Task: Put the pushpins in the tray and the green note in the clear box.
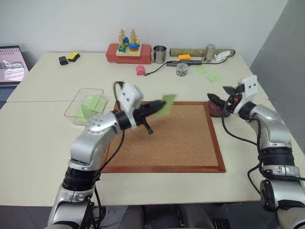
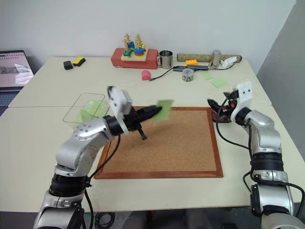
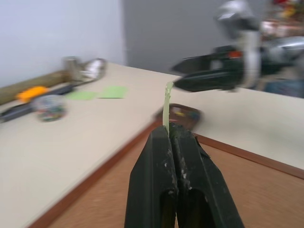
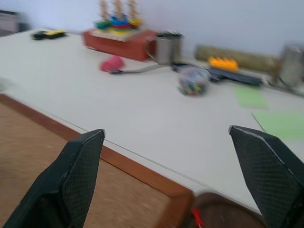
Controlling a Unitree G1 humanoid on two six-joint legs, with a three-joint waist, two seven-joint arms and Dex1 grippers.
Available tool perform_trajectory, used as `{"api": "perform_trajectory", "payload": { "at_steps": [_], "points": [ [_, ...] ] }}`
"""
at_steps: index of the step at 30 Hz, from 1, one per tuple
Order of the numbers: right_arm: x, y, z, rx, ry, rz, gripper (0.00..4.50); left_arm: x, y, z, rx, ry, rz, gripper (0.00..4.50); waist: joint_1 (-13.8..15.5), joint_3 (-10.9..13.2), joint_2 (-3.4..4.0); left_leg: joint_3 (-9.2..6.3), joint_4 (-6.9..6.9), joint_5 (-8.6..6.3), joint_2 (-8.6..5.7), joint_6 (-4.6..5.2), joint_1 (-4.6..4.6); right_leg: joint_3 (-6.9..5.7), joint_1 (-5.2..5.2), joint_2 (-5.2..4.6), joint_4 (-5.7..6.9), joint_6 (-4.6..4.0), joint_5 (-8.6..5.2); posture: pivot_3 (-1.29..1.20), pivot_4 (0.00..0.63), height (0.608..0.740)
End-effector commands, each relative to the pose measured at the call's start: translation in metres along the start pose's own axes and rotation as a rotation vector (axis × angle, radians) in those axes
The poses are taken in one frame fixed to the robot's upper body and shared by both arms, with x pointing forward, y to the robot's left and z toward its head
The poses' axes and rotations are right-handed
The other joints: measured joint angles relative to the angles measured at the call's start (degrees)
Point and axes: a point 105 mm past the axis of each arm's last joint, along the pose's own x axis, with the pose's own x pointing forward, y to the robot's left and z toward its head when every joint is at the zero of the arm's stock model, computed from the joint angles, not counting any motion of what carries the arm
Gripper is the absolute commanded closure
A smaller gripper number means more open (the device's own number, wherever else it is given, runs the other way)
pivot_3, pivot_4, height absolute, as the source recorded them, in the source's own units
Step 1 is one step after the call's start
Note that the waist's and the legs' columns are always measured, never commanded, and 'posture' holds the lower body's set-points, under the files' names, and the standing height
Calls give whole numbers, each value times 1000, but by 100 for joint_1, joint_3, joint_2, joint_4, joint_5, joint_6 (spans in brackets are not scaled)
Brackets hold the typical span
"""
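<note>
Left gripper [image 1: 159, 106] jaws pinching the green note [image 1: 166, 104] by one edge, right gripper [image 4: 173, 178] jaws standing spread above the tray [image 1: 218, 106]: the limp sheet is risking slipping free or folding before reaching the clear box [image 1: 76, 109].

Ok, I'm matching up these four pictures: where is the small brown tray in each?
Left eye view: the tray is right of centre, beside the corkboard's far right corner.
Right eye view: same corner, right of centre.
Left wrist view: just behind the pinched green note, beyond the corkboard's frame.
Right wrist view: right beside the corkboard's corner.
Shared landmark: that corkboard corner.
</note>
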Motion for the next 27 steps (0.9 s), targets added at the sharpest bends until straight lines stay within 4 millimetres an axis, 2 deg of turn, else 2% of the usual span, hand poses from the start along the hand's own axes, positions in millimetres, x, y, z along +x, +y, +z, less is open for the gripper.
{"api": "perform_trajectory", "payload": {
  "at_steps": [1, 3, 5, 9, 15, 22, 27],
  "points": [
    [0, 69, 39, 42, -95, 315, 68, -31, 63, 7, 62, 8, 347, 4500, -13, 0, 0, -1, -1, 0, 1, 0, 2, 0, 0, 1, 1, -2, 1, 0, 150, 740],
    [-2, 102, 50, 76, -119, 442, 68, -51, 92, 2, 114, 45, 531, 4500, -10, 1, 1, -4, 0, 0, 1, 0, 1, -2, 0, 1, 2, -3, 2, 0, 150, 740],
    [-5, 124, 58, 99, -133, 517, 68, -69, 113, 1, 138, 61, 680, 4500, 1, 1, 1, -7, 1, 0, 0, 0, -1, -5, 0, 0, 2, -3, 2, 0, 150, 740],
    [-2, 147, 68, 131, -154, 568, 68, -94, 135, -5, 179, 110, 836, 4500, 42, 0, -2, -10, 3, 0, -1, 0, -5, -10, 0, -4, 1, -4, 2, 0, 150, 740],
    [-2, 152, 68, 146, -147, 570, 68, -106, 151, -16, 140, 135, 943, 4500, 155, 0, -5, -10, 5, 0, -5, 0, -7, -16, 0, -9, -1, -4, 3, 0, 150, 740],
    [-1, 143, 64, 126, -131, 524, 0, -99, 148, -20, 72, 118, 898, 3345, 141, 0, -5, -12, 2, 0, -2, 0, -8, -19, 0, -7, 0, -4, 3, 0, 150, 740],
    [0, 137, 63, 120, -128, 498, 0, -106, 149, -16, 82, 114, 915, 2290, 132, 0, -5, -12, 2, 0, -2, 0, -7, -19, 0, -7, 0, -4, 3, 0, 150, 740]
  ]
}}
